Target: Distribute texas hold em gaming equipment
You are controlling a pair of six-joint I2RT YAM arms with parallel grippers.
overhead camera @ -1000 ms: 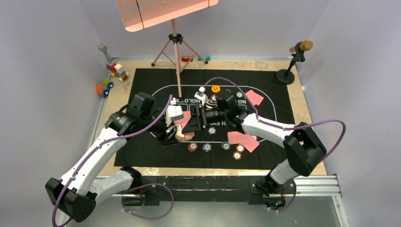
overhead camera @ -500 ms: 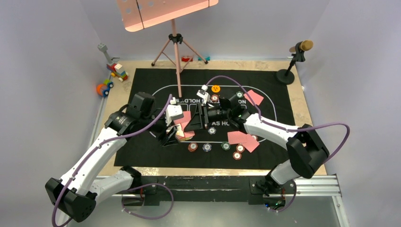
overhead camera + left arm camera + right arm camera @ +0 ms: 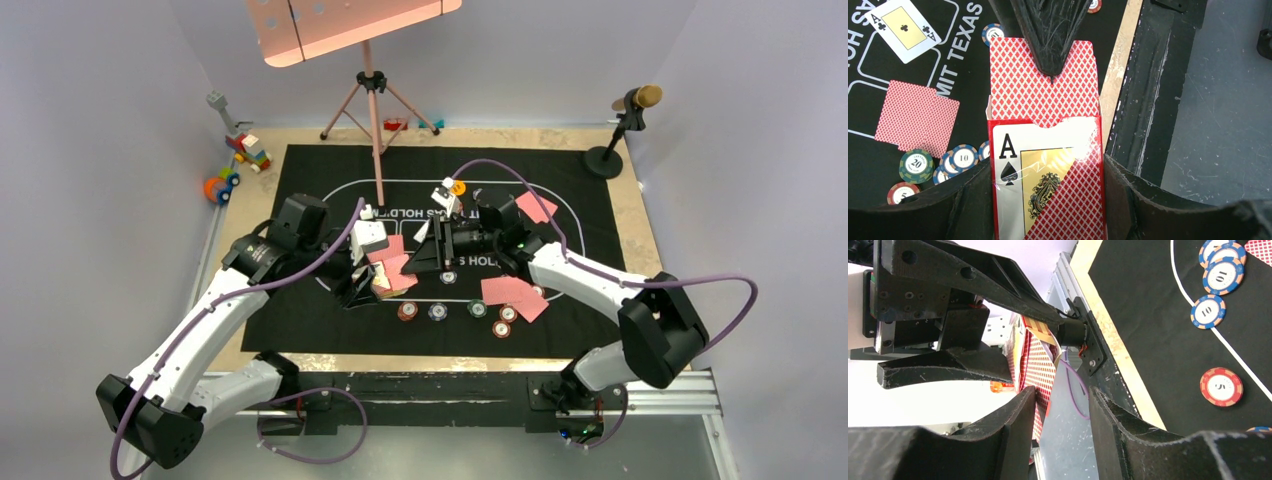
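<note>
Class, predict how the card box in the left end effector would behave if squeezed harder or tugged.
The card box looks like thin cardboard with its flap open, so it would probably flex or crease. Its glossy clear wrap may let it slip in the left end effector.

The card box point(image 3: 1048, 180) runs off the left wrist view's lower edge

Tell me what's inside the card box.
Only a red diamond-patterned sheet, card or flap, shows above the mouth of the card box, behind the right pincer. The box front covers everything else inside.
</note>
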